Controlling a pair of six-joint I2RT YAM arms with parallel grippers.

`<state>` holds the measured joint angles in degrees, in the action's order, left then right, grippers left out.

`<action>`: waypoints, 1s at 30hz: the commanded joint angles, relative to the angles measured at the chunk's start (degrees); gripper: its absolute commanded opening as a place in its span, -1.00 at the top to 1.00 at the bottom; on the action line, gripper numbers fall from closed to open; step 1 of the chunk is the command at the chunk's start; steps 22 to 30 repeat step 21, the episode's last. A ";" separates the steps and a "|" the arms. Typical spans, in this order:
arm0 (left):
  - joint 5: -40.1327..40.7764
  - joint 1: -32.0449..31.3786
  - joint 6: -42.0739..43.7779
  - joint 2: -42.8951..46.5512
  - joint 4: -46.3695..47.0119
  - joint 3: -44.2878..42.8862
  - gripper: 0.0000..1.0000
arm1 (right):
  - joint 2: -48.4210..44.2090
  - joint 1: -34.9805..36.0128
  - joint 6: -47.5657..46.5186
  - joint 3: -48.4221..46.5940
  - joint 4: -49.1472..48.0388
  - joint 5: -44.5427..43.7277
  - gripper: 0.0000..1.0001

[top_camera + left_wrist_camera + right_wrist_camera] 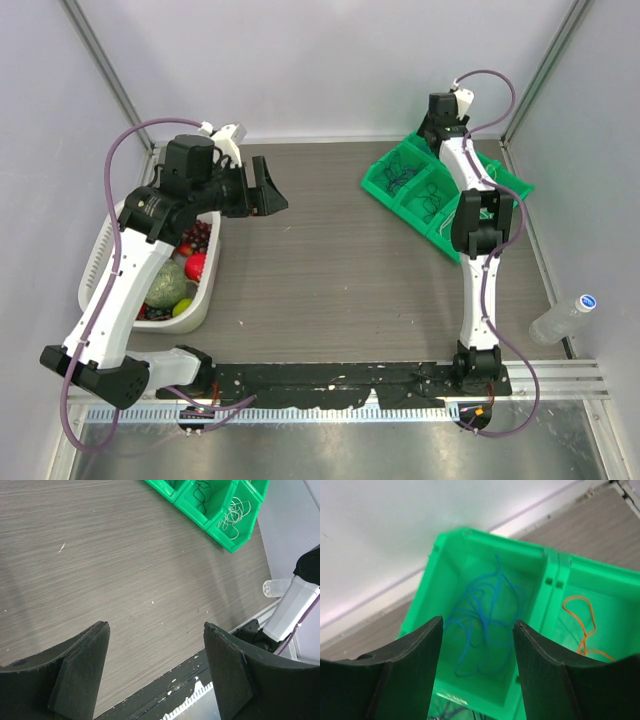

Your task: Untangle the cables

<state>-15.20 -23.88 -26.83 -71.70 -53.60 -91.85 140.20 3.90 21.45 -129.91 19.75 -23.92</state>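
At two o'clock on the table [330, 280] sits a cluster of joined green bins [378, 190], set at an angle with their open tops up.

Right gripper [477, 621]: positioned over the bin nearest the back wall, at the twelve o'clock end of the cluster. Fingers stand well apart, with nothing between them and nothing gripped.

Contents of that bin: a loose tangle of blue cables [487, 605], looped over itself on the bin floor directly below the gripper. Neither finger touches it.

Adjoining bin, at three o'clock in the right wrist view: one orange cable [584, 630], lying in an open loop.

Two further bins show in the left wrist view. One holds dark cables [202, 492]. The one beside it, at the cluster's near corner, holds a small heap of white cables [235, 516].

Left gripper [268, 190]: at ten o'clock, above bare table and well apart from the bins. Fingers are spread wide and empty.

White basket [98, 265]: at nine o'clock, partly under the left arm. It contains a dark grape cluster [198, 235], a red piece [195, 265] and a green piece [168, 288], all touching.

Clear bottle [562, 320] with a blue cap: at four o'clock by the table's right edge. It stands upright.
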 commanded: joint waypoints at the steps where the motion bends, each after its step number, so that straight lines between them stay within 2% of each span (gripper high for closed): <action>1: -4.30 -0.03 -2.17 0.42 2.62 -0.70 -0.57 | -11.32 0.67 0.08 3.06 5.90 -0.34 -0.28; 4: -6.50 -0.03 -4.28 1.12 5.34 0.97 -0.55 | -18.72 2.24 2.00 8.78 9.95 1.33 -0.28; 6: -7.73 -0.03 -5.42 1.74 7.54 1.33 -0.54 | -29.66 4.79 2.63 15.54 12.06 3.97 -0.30; 9: -7.65 -0.11 -6.65 3.32 11.40 1.85 -0.54 | -41.56 13.20 0.97 29.23 11.72 -1.54 -0.39; 10: -7.30 -0.12 -7.27 4.37 12.90 2.46 -0.54 | -47.50 14.89 0.44 31.62 13.11 -2.78 -0.52; 12: -6.69 -0.03 -8.32 6.65 16.58 3.95 -0.55 | -55.94 20.60 -0.18 37.59 15.65 -3.67 -0.54; 16: -5.37 -0.03 -10.78 10.52 23.97 5.02 -0.62 | -72.82 22.99 4.29 42.53 20.41 -2.72 -0.53; 20: -0.02 -0.12 -10.18 11.41 26.44 -0.76 -0.85 | -86.64 22.99 2.63 42.90 15.52 -1.65 -0.56; 21: 2.26 -0.03 -10.00 11.06 26.36 -3.05 -0.89 | -88.15 22.91 0.45 42.29 14.10 -1.31 -0.57; 30: 2.26 -0.03 -10.00 11.06 26.36 -3.05 -0.89 | -88.15 22.91 0.45 42.29 14.10 -1.31 -0.57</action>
